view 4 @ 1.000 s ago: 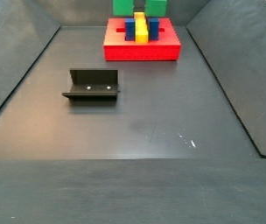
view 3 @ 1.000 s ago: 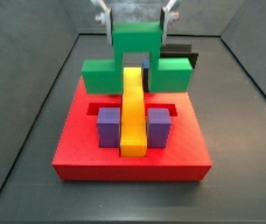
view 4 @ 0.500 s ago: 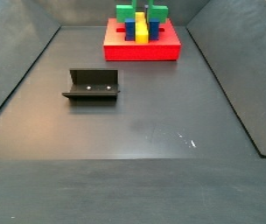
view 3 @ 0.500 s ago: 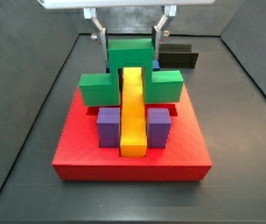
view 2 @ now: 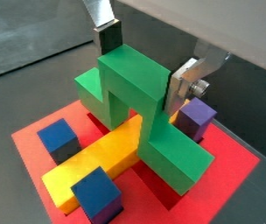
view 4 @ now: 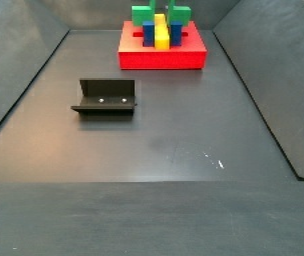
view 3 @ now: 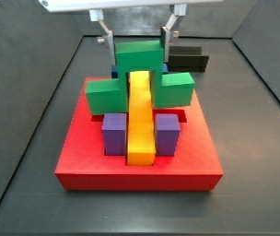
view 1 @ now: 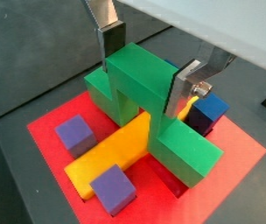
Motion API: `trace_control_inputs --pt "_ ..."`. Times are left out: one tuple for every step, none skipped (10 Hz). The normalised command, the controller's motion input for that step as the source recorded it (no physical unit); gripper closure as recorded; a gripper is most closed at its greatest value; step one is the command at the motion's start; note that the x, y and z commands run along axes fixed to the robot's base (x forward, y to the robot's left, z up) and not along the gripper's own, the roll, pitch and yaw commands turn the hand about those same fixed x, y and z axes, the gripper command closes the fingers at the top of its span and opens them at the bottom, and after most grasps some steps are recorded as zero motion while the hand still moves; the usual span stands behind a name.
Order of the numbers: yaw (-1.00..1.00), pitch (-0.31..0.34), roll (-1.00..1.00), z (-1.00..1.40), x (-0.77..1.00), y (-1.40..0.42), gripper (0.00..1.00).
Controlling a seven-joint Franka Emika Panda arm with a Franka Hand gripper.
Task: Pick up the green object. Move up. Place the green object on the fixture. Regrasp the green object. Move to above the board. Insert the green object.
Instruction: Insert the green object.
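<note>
Two flat silver fingers point(view 1: 109, 35) of the parallel-jaw gripper point(view 1: 147, 63) are seen clamped on the taller middle block of the bright green blocky piece point(view 1: 147, 105), which is held straddling the long yellow bar point(view 3: 139, 115) on the large flat red square slab point(view 3: 137, 168), over its middle. For a clean insertion, the piece should be kept level and lowered straight, so that both side arms clear the bar evenly; release is best delayed until it is judged seated. Purple blocks point(view 3: 111, 133) flank the bar nearer the slab's front edge, and blue blocks point(view 2: 57, 137) lie close beside the green arms, leaving little margin. A small dark L-shaped fixture point(view 4: 105, 97) stands well apart from the slab
</note>
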Motion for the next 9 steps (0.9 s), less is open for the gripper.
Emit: trace_control_inputs --pt "0.00 -0.137 0.01 0.00 0.19 0.00 1.00" --pt "-0.01 -0.127 0.09 0.00 0.11 0.00 1.00" --pt "-0.04 -0.103 0.15 0.00 0.07 0.00 1.00" --pt "-0.08 -0.066 0.29 0.00 0.00 0.00 1.00" --pt "-0.19 -0.020 0.35 0.00 -0.09 0.00 1.00" --pt "-0.21 0.000 0.31 0.00 -0.07 -0.05 1.00" --pt "-0.16 0.000 0.12 -0.08 -0.09 -0.11 1.00" --pt "-0.09 0.000 0.02 -0.13 0.00 -0.12 1.00" --pt "-0.08 0.001 0.00 -0.15 0.00 -0.13 1.00"
